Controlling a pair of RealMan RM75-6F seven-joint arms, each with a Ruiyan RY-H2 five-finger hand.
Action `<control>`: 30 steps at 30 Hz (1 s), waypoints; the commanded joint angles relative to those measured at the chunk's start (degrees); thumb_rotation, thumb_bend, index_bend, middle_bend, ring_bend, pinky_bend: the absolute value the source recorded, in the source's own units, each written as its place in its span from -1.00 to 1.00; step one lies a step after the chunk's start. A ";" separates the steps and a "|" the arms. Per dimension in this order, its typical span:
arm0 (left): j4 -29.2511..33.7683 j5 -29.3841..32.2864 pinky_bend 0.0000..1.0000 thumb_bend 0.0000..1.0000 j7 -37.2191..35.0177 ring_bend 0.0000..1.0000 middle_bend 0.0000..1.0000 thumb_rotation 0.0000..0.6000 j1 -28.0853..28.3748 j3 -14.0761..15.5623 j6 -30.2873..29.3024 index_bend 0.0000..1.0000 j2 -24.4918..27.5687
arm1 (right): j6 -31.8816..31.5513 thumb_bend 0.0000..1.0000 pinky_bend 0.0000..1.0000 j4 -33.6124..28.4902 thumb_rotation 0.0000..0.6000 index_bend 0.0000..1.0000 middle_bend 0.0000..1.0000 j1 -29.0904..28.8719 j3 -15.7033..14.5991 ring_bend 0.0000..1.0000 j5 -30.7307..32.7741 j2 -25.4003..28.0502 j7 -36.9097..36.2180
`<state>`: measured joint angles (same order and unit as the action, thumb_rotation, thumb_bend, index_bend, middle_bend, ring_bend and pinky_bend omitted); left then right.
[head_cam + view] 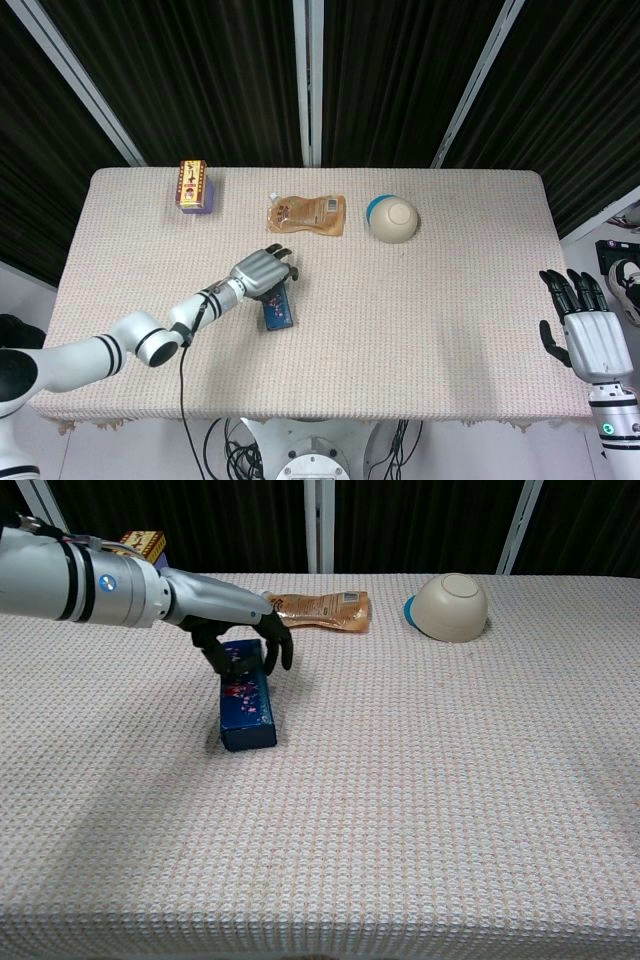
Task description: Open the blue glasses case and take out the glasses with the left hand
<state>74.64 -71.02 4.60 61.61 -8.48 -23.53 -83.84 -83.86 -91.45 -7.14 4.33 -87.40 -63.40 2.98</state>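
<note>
1. Just left of frame centre in the head view, the left hand covers the far end of the closed blue glasses case.
2. The chest view shows its fingers curled down around that end.
3. Only the head view shows the right hand, lower right, fingers spread, holding nothing.

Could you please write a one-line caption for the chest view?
Left hand reaches over the far end of the closed blue case.

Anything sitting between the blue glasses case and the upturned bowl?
Nothing: in the chest view only bare table cloth runs from the blue glasses case to the bowl. The pouch lies behind that line.
</note>
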 commanded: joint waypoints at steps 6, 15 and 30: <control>10.70 13.22 -1.00 0.26 8.19 -0.99 -0.29 1.00 -3.23 7.23 -5.28 -0.42 8.67 | 0.06 -0.05 -1.00 -0.33 1.00 -1.00 -0.77 -0.55 0.02 -1.00 -0.88 -0.14 0.24; 19.74 13.70 -1.00 0.16 8.38 -0.94 -0.30 1.00 -8.95 7.66 -19.59 -0.43 10.75 | -0.09 -0.05 -1.00 -0.86 1.00 -1.00 -0.77 -0.98 -0.07 -1.00 -1.85 -0.22 0.68; 18.42 7.42 -1.00 -0.35 14.68 -0.94 -0.46 1.00 -12.69 7.95 -27.11 -0.55 4.18 | 0.98 -0.09 -1.00 -0.14 1.00 -1.00 -0.77 -1.59 -0.20 -1.00 -1.44 -0.51 -0.26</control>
<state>93.33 -63.98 18.87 49.01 -0.45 -50.66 -79.24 -82.88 -91.57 -8.73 4.13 -88.84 -63.91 2.72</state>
